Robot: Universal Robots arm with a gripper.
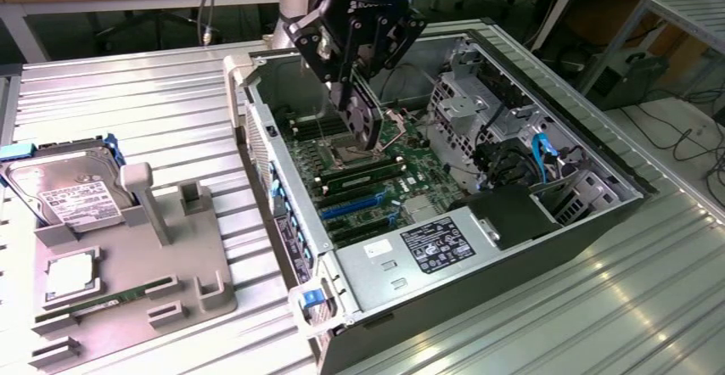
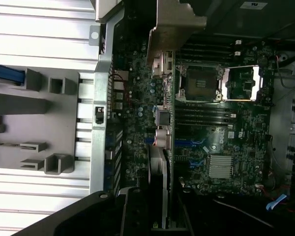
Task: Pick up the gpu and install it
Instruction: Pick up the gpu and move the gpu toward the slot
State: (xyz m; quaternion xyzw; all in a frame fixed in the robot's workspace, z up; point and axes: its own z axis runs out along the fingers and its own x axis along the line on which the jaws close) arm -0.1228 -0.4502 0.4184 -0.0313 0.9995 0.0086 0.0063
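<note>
Gripper (image 1: 352,76): one, black, partly closed, clamping the black gpu (image 1: 362,117) card by its top edge.
Gpu: one, black round fan, upright above the motherboard (image 1: 379,180) in one open grey case (image 1: 453,307).
Exterior view: one silver hard drive (image 1: 68,193) on grey tray (image 1: 125,273).
Wrist view: gpu's silver end bracket (image 2: 174,24), seen edge-on.

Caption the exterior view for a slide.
The gripper holds the gpu on edge above the motherboard inside the open computer case.

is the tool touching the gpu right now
Touching. The exterior view shows the tool clamped on the gpu at its upper edge, holding it over the open case.
</note>
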